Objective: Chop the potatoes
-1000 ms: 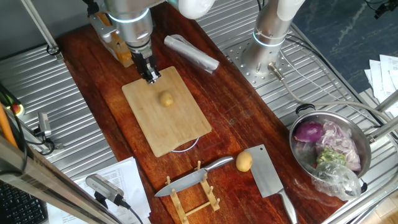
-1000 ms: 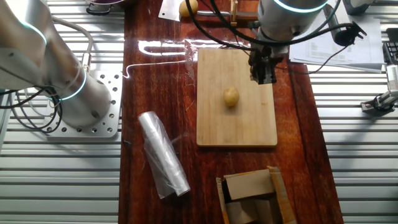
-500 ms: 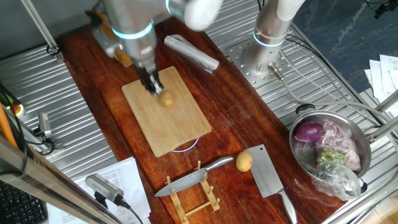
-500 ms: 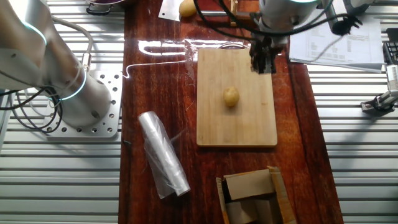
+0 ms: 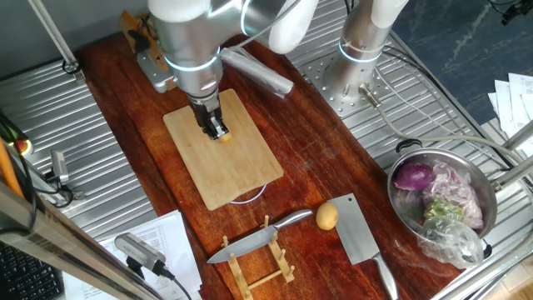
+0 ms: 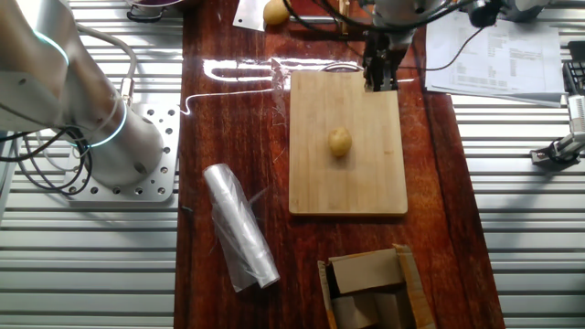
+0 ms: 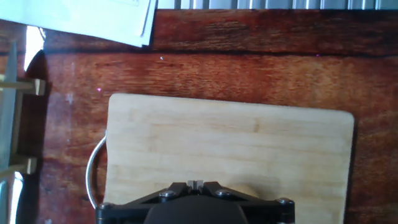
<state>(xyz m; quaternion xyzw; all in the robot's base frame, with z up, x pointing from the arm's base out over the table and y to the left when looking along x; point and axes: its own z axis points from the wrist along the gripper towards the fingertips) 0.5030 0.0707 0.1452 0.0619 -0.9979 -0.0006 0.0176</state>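
One yellow-tan potato [image 6: 340, 141] lies whole near the middle of the bamboo cutting board [image 6: 347, 187]. In the first fixed view the arm half hides this potato [image 5: 226, 136]. A second potato [image 5: 327, 217] lies on the table beside the cleaver [image 5: 360, 236]; it also shows in the other fixed view [image 6: 277, 11]. My gripper [image 6: 379, 78] is shut and empty above the board's corner, apart from the potato. It also shows in the first fixed view [image 5: 215, 129]. In the hand view its fingertips [image 7: 196, 183] are pressed together over the board [image 7: 230, 143].
A kitchen knife [image 5: 258, 237] rests on a wooden rack [image 5: 262, 267] near the cleaver. A steel pot [image 5: 491, 196] holds a purple onion [image 5: 413, 177] and scraps. A roll of plastic film [image 6: 239, 228] and a cardboard box [image 6: 366, 288] lie beyond the board. Papers [image 7: 81, 15] lie beside the table.
My shut gripper has moved a little further along the board to the corner on the knife-rack side. The potato has not moved.
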